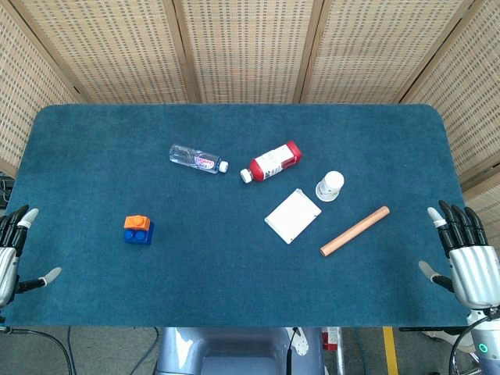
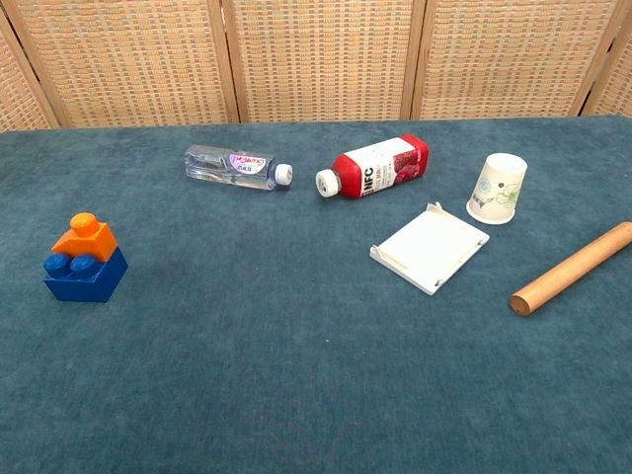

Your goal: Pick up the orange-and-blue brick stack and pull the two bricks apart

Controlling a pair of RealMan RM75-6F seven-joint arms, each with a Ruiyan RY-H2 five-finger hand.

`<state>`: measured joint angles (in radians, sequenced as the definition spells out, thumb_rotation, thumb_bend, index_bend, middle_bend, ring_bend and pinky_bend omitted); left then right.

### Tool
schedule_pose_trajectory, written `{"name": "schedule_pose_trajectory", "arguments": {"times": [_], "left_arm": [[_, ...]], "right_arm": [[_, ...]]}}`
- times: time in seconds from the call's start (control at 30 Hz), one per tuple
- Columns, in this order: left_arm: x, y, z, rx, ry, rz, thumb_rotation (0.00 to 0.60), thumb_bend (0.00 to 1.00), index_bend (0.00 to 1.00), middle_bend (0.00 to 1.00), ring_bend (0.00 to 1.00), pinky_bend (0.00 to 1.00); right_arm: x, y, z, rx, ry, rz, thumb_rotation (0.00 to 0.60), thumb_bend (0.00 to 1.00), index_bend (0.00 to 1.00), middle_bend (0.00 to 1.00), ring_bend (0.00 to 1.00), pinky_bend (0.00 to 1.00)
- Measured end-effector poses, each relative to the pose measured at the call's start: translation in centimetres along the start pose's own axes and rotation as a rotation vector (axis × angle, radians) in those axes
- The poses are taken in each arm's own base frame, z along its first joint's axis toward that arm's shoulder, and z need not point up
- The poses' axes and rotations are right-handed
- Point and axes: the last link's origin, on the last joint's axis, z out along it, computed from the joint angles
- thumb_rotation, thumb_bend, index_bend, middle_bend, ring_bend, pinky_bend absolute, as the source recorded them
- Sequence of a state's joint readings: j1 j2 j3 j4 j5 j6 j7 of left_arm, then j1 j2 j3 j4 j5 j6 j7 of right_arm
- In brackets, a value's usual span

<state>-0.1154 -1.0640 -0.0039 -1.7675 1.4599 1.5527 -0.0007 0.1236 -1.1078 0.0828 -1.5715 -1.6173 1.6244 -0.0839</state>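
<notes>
Left hand (image 1: 9,254) is cut by the head view's left edge; only fingertips and thumb show. Right hand (image 1: 467,262) is cropped at the right edge. Chest view shows neither hand. Wooden rod (image 2: 573,268) is cut by the chest view's right edge.

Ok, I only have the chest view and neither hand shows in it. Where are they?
Observer: The left hand hangs at the table's near left edge, fingers apart, holding nothing.
Operator: And the right?
Observer: The right hand is at the near right edge, also open and empty.
Operator: Which is nearer the brick stack?
Observer: The left. The brick stack sits on the left half of the table, with the wooden rod and the other items over toward the right hand.
</notes>
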Motion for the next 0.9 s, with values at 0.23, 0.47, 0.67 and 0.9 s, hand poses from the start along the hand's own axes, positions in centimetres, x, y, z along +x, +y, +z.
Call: {"name": "schedule_pose_trajectory", "arguments": {"times": [0.23, 0.47, 0.67, 0.9], "left_arm": [[-0.4, 0.5, 0.8, -0.034, -0.019, 0.013, 0.6, 0.02, 0.0, 0.0, 0.0, 0.0], [-1.5, 2.2, 4.5, -0.119, -0.09, 0.015, 0.6, 0.08, 0.03, 0.04, 0.0, 0.0], [-4.1, 4.0, 9.5, -0.155, -0.229, 0.007, 0.6, 0.13, 0.32, 0.18, 0.0, 0.0], [-7.0, 5.8, 14.7, -0.142, -0.352, -0.027, 0.6, 0.16, 0.33, 0.23, 0.0, 0.0]], "right_arm": [[0.1, 0.0, 0.1, 0.006, 0.025, 0.018, 0.6, 0.0, 0.0, 0.0, 0.0, 0.0], [-0.1, 0.0, 0.3, 0.002, 0.015, 0.026, 0.6, 0.0, 0.0, 0.0, 0.0, 0.0], [-0.6, 0.1, 0.6, -0.011, 0.001, 0.021, 0.6, 0.0, 0.0, 0.0, 0.0, 0.0], [-0.9, 0.4, 0.9, -0.025, -0.008, 0.017, 0.6, 0.0, 0.0, 0.0, 0.0, 0.0]]}}
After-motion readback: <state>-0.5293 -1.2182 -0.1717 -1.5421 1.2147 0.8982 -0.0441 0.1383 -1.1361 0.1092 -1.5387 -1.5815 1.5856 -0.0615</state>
